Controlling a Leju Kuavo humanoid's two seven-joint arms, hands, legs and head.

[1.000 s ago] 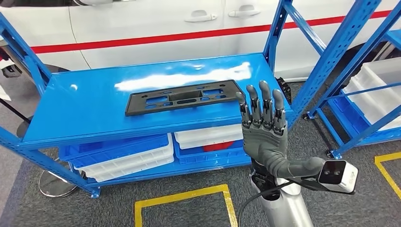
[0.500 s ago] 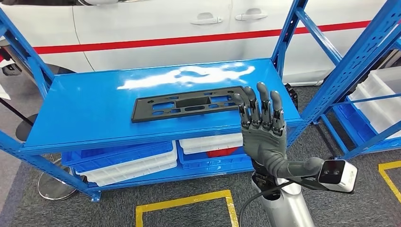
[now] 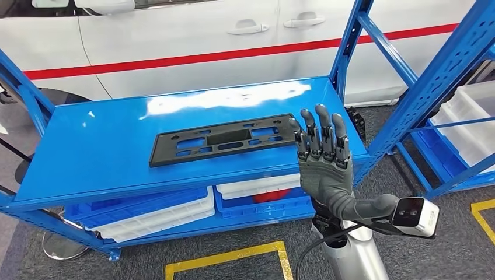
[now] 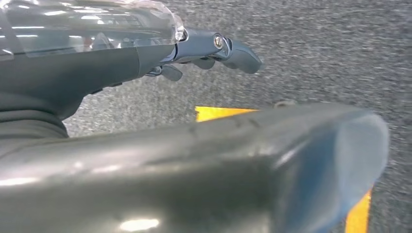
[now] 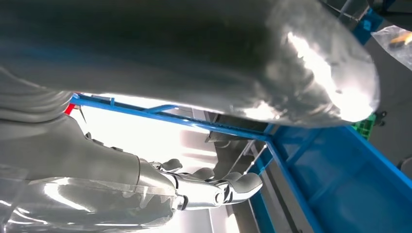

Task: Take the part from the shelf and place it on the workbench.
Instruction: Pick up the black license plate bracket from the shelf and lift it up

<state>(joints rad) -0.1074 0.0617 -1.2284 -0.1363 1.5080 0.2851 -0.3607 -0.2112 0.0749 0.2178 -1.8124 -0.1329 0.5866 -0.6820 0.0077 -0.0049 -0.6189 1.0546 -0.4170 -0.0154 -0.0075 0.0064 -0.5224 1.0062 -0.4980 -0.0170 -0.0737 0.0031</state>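
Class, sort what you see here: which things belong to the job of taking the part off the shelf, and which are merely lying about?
Belongs to the job:
- black part, flat on the shelf's top board
- blue shelf
- right hand, raised, fingers apart, at the part's end

Just lying about:
- white and blue bins on the lower level
- white car behind
- yellow floor marking

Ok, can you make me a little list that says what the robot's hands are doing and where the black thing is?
part: flat black part with cut-outs, lying on the top of the blue shelf
right hand: right hand raised at the part's right end, fingers straight and apart, holding nothing
left hand: left hand hanging over grey floor with a yellow line, holding nothing
under the shelf top: blue and white bins
behind the shelf: white car with a red stripe
task so far: part not yet picked up
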